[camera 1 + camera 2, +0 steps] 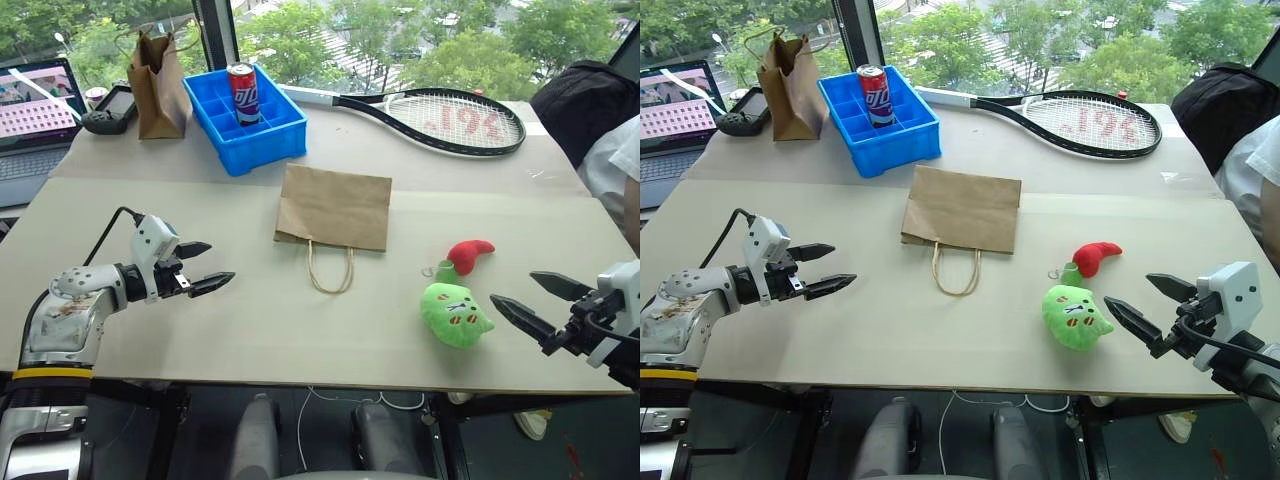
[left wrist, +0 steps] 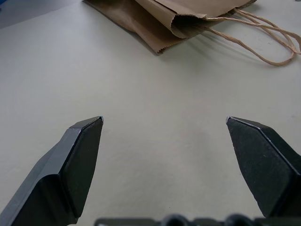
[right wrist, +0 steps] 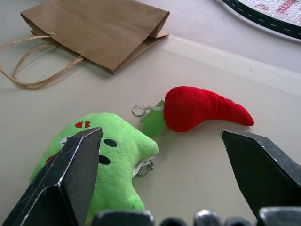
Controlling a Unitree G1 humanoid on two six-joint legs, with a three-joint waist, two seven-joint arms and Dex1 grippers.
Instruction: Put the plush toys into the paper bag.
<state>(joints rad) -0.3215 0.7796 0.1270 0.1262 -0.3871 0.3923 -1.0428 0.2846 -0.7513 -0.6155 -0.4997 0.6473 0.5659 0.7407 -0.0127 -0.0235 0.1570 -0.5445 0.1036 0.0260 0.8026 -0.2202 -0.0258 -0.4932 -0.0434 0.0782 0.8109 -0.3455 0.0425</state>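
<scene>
Brown bag (image 1: 334, 207) lying flat, nothing inside yet | green toy (image 1: 455, 315) and red toy (image 1: 469, 254) waiting beside | I am holding both my jaws spread wide, pinching nothing.

The flat bag (image 1: 334, 207) is plain brown kraft with tan cord handles. The blob (image 1: 454, 315) is lime green, its face marked in black and red. The chili (image 1: 470, 253) is red with a green stem. The surface (image 1: 300, 320) is pale beige. A blue crate (image 1: 245, 122) holds a red can (image 1: 243, 94) with blue-and-white lettering. The racket (image 1: 440, 120) is black with red marks on white strings.
</scene>
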